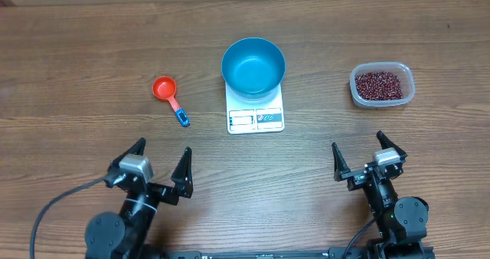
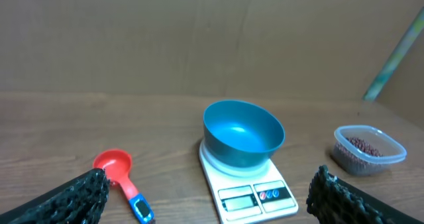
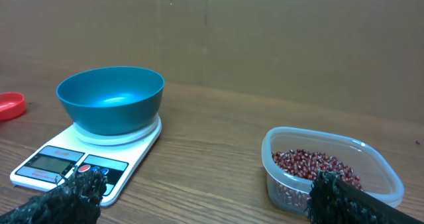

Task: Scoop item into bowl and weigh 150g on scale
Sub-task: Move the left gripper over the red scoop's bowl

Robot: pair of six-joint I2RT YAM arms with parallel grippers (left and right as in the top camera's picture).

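Nothing of the task looks done yet. The left end effector [image 1: 163, 152] hangs near the robot's edge of the tabletop [image 1: 76, 52], fingers spread wide and empty. Ahead of it lies the red scoop [image 1: 168, 96], untouched. Its long axis runs on a diagonal, with the cup on the far left and the blue-tipped handle pointing back toward the robot and a little right. At centre, the blue bowl [image 1: 253, 67] sits upright and empty on the white scale [image 1: 256, 119], whose display edge faces the robot. Well to the right, the beans [image 1: 380, 84] all lie in the clear tub [image 1: 355, 92]. The right end effector [image 1: 360, 150] is likewise spread and holds nothing. Picking up the scoop, scooping, pouring and weighing are all left to do.
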